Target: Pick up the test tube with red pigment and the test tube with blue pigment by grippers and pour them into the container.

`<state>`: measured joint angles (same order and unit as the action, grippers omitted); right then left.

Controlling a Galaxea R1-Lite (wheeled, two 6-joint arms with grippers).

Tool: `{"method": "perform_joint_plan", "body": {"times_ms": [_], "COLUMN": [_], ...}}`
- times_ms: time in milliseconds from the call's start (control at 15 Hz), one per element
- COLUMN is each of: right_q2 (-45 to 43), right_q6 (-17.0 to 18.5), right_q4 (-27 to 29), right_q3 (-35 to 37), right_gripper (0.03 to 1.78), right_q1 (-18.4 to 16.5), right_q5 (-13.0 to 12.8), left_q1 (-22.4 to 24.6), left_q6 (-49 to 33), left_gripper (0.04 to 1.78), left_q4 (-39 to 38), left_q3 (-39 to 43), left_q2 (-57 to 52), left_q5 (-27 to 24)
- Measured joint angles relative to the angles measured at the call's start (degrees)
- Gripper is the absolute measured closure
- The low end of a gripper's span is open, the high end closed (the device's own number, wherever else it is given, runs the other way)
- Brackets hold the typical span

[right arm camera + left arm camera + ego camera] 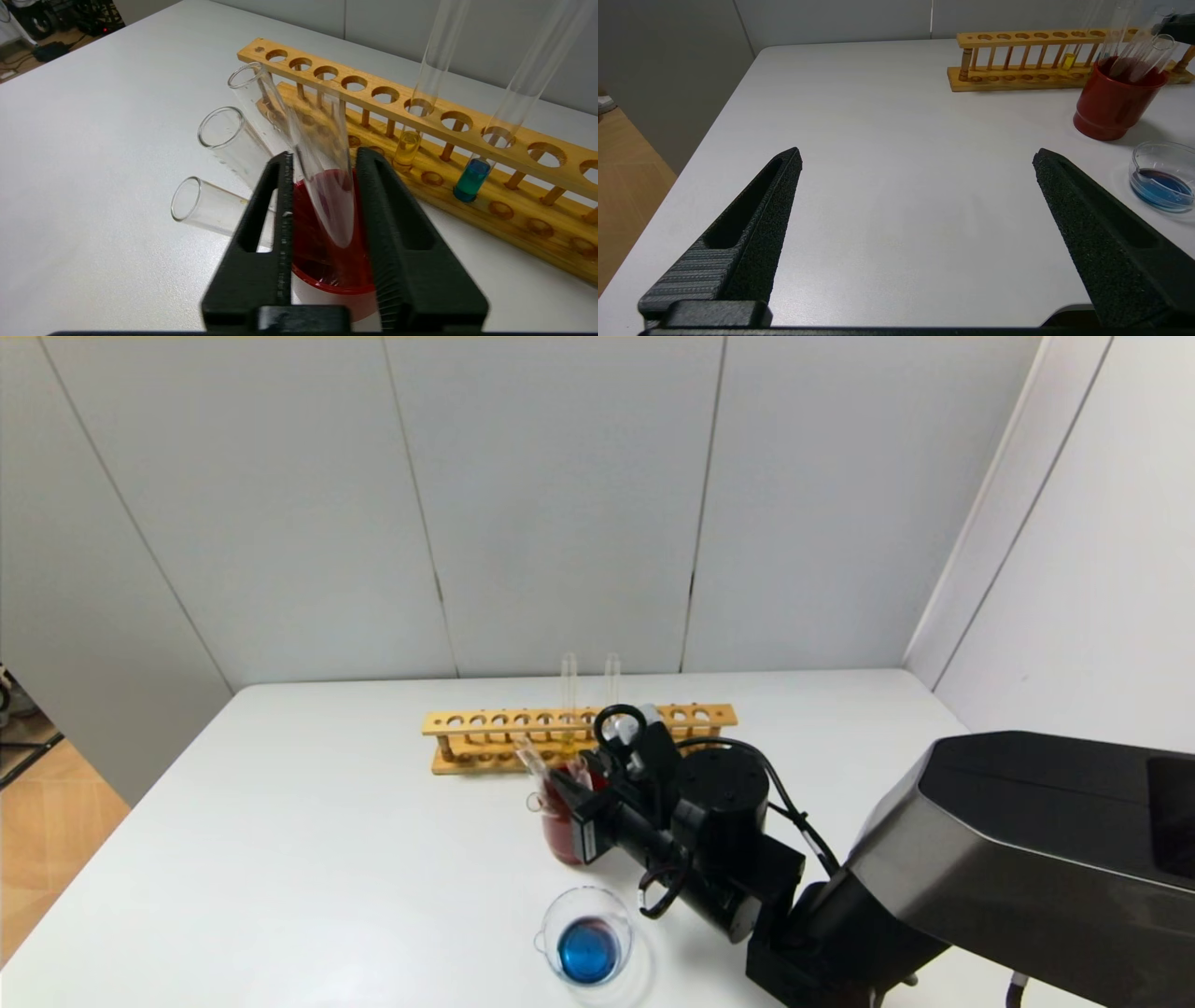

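Container (586,933): clear glass beaker with pouring lip, standing low in the frame just left of centre in the head view, on the white bench (327,821). It holds a shallow pool of blue liquid.

Red cup (560,840): opaque, directly above the beaker in the head view and apart from it. Three clear tubes lean in it, mouths tilted toward frame left; no pigment shows in them, so which is which cannot be told.

Right hand (565,782): at frame centre, over the cup. Its black jaws flank one leaning empty tube (280,107), with a narrow gap showing on each side, so not clamped on it. The tube's rounded end is down inside the cup.

Wooden rack (485,721): behind the cup, carrying an upright tube of yellowish liquid (407,147) and one of teal liquid (472,179).

Left hand (917,156): out of the head view; jaws spread wide over bare bench.
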<state>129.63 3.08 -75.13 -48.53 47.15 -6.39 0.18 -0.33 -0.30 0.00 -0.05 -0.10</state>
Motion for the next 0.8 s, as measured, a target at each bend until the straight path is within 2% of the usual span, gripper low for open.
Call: {"method": "perform_joint_plan", "body": {"times_ms": [267,400,600,800], "right_q2": [0.2,-0.1,-2.4,-5.7], "right_q6": [-0.2,-0.3,-0.2,0.2], "right_q4": [0.0,-0.1,-0.9,-1.7], "right_q3": [-0.3,-0.3,-0.7,-1.5], "right_gripper": [0.49,0.25,0.07,0.07], "right_q1": [0.1,-0.2,-2.0,-4.2], "right_q5": [-0.2,-0.3,-0.3,-0.5], "left_q1": [0.0,0.0,0.0,0.0], "left_q6": [0.0,0.0,0.0,0.0], "left_gripper": [0.07,0.07,0.07,0.07], "left_q4": [0.0,0.0,0.0,0.0], "left_q3": [0.0,0.0,0.0,0.0], "left_q2": [0.0,0.0,0.0,0.0], "left_q5": [0.0,0.0,0.0,0.0]}}
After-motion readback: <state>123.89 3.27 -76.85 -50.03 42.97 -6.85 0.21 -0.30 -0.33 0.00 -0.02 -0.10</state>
